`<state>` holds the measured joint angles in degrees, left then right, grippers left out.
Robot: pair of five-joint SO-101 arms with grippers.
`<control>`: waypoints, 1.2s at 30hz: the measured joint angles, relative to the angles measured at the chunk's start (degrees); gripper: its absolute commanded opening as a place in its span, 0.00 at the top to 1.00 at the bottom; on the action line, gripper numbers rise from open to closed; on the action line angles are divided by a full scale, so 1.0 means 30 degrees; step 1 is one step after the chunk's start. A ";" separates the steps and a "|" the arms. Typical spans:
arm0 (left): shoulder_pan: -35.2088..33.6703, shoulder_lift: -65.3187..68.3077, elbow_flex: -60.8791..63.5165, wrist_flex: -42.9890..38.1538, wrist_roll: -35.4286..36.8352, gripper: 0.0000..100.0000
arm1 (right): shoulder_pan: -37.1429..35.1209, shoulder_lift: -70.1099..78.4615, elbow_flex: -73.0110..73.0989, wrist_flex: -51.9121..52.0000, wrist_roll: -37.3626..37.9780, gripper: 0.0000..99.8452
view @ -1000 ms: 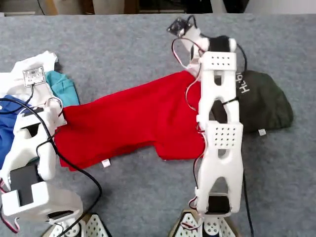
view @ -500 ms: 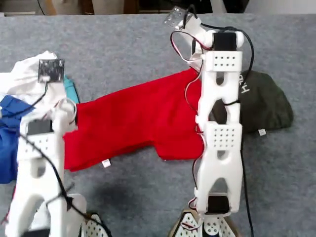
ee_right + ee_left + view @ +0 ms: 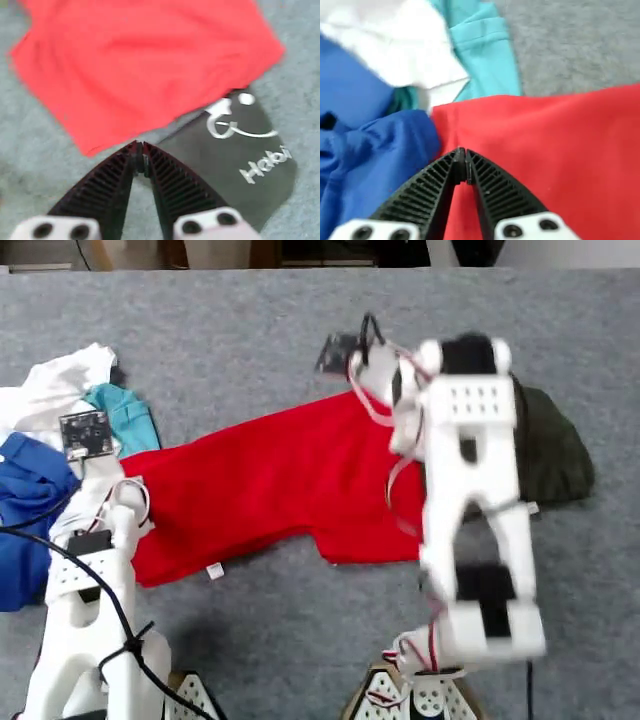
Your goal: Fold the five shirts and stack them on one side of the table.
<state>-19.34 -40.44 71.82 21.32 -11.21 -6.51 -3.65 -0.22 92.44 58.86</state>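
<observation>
We look down on a grey, carpet-like table with two white robot arms reaching in from the near edge. A red shirt lies spread flat across the middle, slanting from the left arm's side up towards the right arm. A small white tag shows at its near edge.

At the table's left edge three more shirts sit crumpled together: a white shirt farthest back, a teal shirt beside it, and a blue shirt nearest us. The red shirt's left end touches the blue and teal ones.

On the right lies a dark shirt with white print, bunched into a rounded mound. It touches the red shirt's right end and is partly hidden by the right arm.

In the left wrist view, the left gripper hangs over the red shirt's left edge, just beside the blue shirt, its jaws pressed together with no cloth visibly caught between them.

In the right wrist view, the right gripper hangs over the line where the red and dark shirts meet, its jaws likewise together and holding nothing.
</observation>
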 measured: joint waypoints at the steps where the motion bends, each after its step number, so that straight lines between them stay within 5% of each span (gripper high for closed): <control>1: -0.0293 0.0176 0.0000 -0.0088 0.0029 0.98 | -0.0264 -0.1495 0.1846 -0.0440 0.0117 0.84; 8: -0.1114 0.0586 0.0000 -0.0117 0.0147 0.98 | -0.2374 -1.0256 1.3802 -0.4044 0.0469 0.77; 13: -0.1114 0.0733 0.0000 -0.0117 0.0147 0.98 | -0.2520 -1.1985 1.8667 -0.6564 0.0469 0.77; 27: -0.1114 0.4982 -0.2081 -0.0762 0.0147 0.98 | -0.2637 -1.1927 2.2066 -1.0022 0.0469 0.77; 36: -0.1319 0.5597 -0.2696 -0.0703 0.0147 0.98 | -0.2608 -0.7648 2.1304 -1.1634 0.0117 0.77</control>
<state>-23.30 -23.65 63.74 19.21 -10.77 -14.33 -26.59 63.69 57.54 59.21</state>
